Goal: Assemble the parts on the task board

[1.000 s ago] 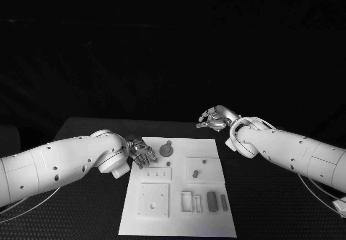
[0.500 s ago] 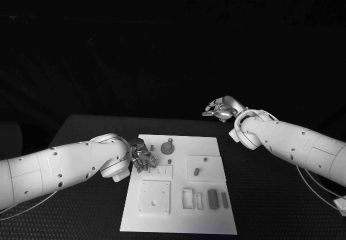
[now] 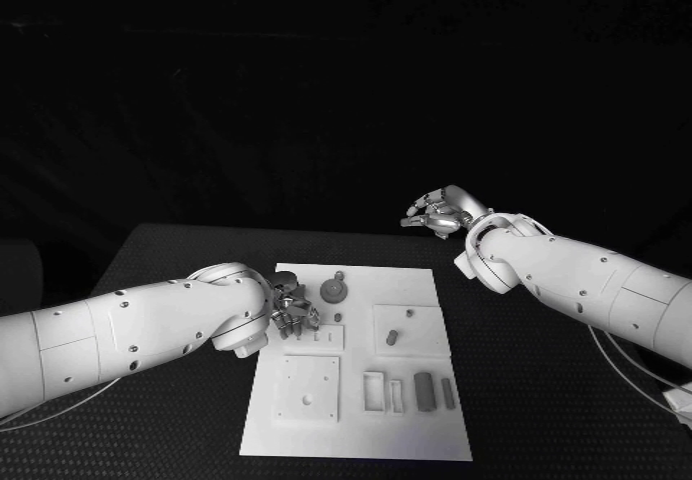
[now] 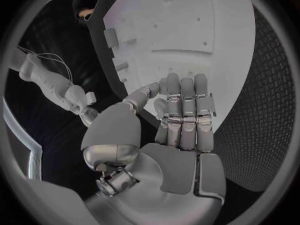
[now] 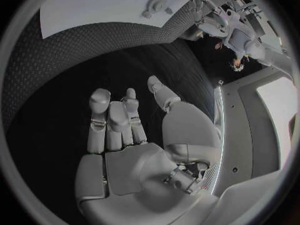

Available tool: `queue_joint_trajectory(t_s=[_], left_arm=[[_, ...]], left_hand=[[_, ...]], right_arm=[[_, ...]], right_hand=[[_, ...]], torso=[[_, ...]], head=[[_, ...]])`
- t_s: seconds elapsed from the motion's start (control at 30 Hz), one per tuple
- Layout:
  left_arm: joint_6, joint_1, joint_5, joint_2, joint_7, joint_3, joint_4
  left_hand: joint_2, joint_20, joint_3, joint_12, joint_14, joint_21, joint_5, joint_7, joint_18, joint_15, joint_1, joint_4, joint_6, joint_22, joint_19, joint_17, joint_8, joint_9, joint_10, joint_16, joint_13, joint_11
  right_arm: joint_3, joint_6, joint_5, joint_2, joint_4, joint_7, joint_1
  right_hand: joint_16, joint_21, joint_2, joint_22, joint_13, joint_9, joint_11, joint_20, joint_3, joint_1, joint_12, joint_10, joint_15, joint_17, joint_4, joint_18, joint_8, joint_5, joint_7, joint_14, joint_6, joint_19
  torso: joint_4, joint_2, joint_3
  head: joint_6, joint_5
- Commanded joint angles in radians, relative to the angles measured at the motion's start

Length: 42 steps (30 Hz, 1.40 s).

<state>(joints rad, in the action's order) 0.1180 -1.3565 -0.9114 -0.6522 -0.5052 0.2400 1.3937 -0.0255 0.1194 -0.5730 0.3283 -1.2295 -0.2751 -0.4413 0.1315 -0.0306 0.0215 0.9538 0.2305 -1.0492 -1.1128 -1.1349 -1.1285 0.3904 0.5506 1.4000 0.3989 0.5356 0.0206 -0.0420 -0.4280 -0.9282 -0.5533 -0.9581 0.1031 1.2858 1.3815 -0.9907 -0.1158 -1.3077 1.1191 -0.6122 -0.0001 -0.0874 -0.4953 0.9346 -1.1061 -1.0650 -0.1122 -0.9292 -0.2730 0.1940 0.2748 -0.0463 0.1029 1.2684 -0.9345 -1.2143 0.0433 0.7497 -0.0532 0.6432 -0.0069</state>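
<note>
My left hand (image 3: 291,308) hangs over the board's (image 3: 361,440) left edge, fingers curled and close together, gripping a small part (the wrist view shows the tips low over the white plate). The table (image 3: 173,260) is black and dimpled, the room behind it dark. Parts (image 3: 424,391) lie toward the board's five o'clock corner. My right hand (image 3: 440,215), at about one o'clock beyond the board, is loosely spread and empty.

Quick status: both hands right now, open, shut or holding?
Left hand: nearly shut, fingers curled over the white task board, holding a small part.
Right hand: open, empty, above the black table.
</note>
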Motion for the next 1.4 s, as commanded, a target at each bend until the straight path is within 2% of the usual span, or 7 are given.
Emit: queue_joint_trajectory(t_s=[0.03, 0.13, 0.33, 0.5, 0.67, 1.0, 1.4], left_arm=[[-0.021, 0.0, -0.025, 0.006, -0.027, 0.0, -0.006], [-0.047, 0.0, -0.025, 0.01, -0.034, 0.0, -0.01], [-0.054, 0.0, -0.016, 0.025, -0.042, 0.0, -0.026], [-0.056, 0.005, -0.016, 0.031, -0.042, 0.0, -0.035], [-0.059, 0.011, -0.016, 0.039, -0.041, -0.001, -0.039], [-0.079, 0.011, -0.016, 0.041, -0.042, -0.001, -0.039], [-0.091, 0.012, -0.017, 0.042, -0.043, -0.001, -0.04]], left_hand=[[-0.008, -0.001, 0.001, 0.005, -0.005, -0.004, -0.005, -0.088, -0.013, -0.002, 0.001, -0.004, -0.094, -0.003, -0.006, -0.002, 0.003, 0.136, -0.001, 0.006, 0.004, 0.004], [-0.007, -0.001, 0.001, 0.008, -0.004, -0.003, -0.008, -0.089, -0.013, -0.002, 0.001, -0.003, -0.094, -0.007, -0.003, -0.003, 0.003, 0.139, -0.003, 0.008, 0.008, 0.005], [-0.001, -0.002, 0.0, 0.01, 0.004, -0.001, -0.02, -0.087, -0.011, -0.003, -0.003, -0.003, -0.09, -0.015, 0.005, -0.005, -0.003, 0.147, -0.011, 0.01, 0.017, 0.003], [0.0, -0.002, 0.0, 0.011, 0.004, 0.0, -0.021, -0.087, -0.011, -0.003, -0.004, -0.003, -0.091, -0.017, 0.006, -0.005, -0.003, 0.149, -0.011, 0.011, 0.018, 0.003], [0.001, -0.002, 0.001, 0.013, 0.004, -0.001, -0.022, -0.087, -0.01, -0.003, -0.005, -0.002, -0.092, -0.019, 0.006, -0.006, -0.004, 0.151, -0.011, 0.012, 0.02, 0.004], [0.003, -0.002, 0.002, 0.016, 0.003, -0.001, -0.025, -0.088, -0.011, -0.003, -0.008, 0.0, -0.094, -0.024, 0.006, -0.007, -0.005, 0.155, -0.011, 0.015, 0.025, 0.004], [0.004, -0.001, 0.002, 0.018, 0.004, -0.001, -0.027, -0.089, -0.011, -0.003, -0.01, 0.002, -0.094, -0.027, 0.005, -0.008, -0.006, 0.158, -0.012, 0.017, 0.028, 0.005]], right_arm=[[0.001, 0.005, 0.003, 0.002, -0.003, 0.004, 0.0], [0.001, 0.009, -0.001, 0.004, -0.004, 0.002, 0.001], [0.001, 0.014, 0.0, 0.007, -0.002, -0.002, 0.001], [0.001, 0.015, -0.001, 0.009, -0.001, -0.002, 0.001], [0.001, 0.02, -0.004, 0.01, 0.003, -0.005, 0.001], [0.001, 0.023, -0.004, 0.01, 0.003, -0.005, 0.001], [0.001, 0.027, -0.005, 0.01, 0.002, -0.006, 0.0]], right_hand=[[-0.005, 0.006, 0.003, -0.001, -0.001, 0.001, 0.002, -0.004, 0.005, -0.01, 0.005, 0.008, 0.005, 0.001, 0.004, 0.068, -0.004, -0.001, 0.012, -0.005, -0.002, 0.004], [-0.005, 0.006, 0.003, -0.001, -0.001, 0.001, 0.002, -0.004, 0.005, -0.01, 0.005, 0.008, 0.005, 0.001, 0.004, 0.068, -0.004, -0.001, 0.012, -0.005, -0.002, 0.004], [-0.005, 0.007, 0.004, -0.001, -0.001, 0.001, 0.002, -0.004, 0.004, -0.01, 0.005, 0.008, 0.005, 0.001, 0.003, 0.068, -0.004, -0.001, 0.012, -0.005, -0.002, 0.005], [-0.005, 0.007, 0.004, -0.001, -0.001, 0.001, 0.002, -0.004, 0.004, -0.01, 0.005, 0.009, 0.005, 0.001, 0.003, 0.068, -0.004, -0.001, 0.012, -0.005, -0.002, 0.005], [-0.005, 0.007, 0.005, -0.001, -0.002, 0.001, 0.002, -0.004, 0.004, -0.01, 0.005, 0.009, 0.005, 0.001, 0.003, 0.068, -0.004, -0.001, 0.012, -0.005, -0.002, 0.005], [-0.006, 0.007, 0.005, -0.001, -0.002, 0.001, 0.002, -0.004, 0.004, -0.011, 0.005, 0.009, 0.005, 0.001, 0.002, 0.068, -0.005, -0.001, 0.012, -0.006, -0.002, 0.005], [-0.006, 0.008, 0.006, -0.001, -0.002, 0.001, 0.002, -0.004, 0.004, -0.011, 0.005, 0.01, 0.005, 0.0, 0.001, 0.068, -0.005, -0.001, 0.012, -0.006, -0.002, 0.006]], torso=[[-0.0003, 0.0, 0.0007], [-0.0002, -0.001, 0.0009], [0.0013, 0.0, 0.001], [-0.0011, 0.0, 0.001], [0.0009, 0.0, 0.0006], [0.0015, -0.001, 0.0014], [0.0019, -0.001, 0.0004]], head=[[0.003, 0.001], [0.006, 0.0], [0.008, 0.0], [0.01, 0.0], [0.013, -0.003], [0.015, -0.004], [0.017, -0.005]])
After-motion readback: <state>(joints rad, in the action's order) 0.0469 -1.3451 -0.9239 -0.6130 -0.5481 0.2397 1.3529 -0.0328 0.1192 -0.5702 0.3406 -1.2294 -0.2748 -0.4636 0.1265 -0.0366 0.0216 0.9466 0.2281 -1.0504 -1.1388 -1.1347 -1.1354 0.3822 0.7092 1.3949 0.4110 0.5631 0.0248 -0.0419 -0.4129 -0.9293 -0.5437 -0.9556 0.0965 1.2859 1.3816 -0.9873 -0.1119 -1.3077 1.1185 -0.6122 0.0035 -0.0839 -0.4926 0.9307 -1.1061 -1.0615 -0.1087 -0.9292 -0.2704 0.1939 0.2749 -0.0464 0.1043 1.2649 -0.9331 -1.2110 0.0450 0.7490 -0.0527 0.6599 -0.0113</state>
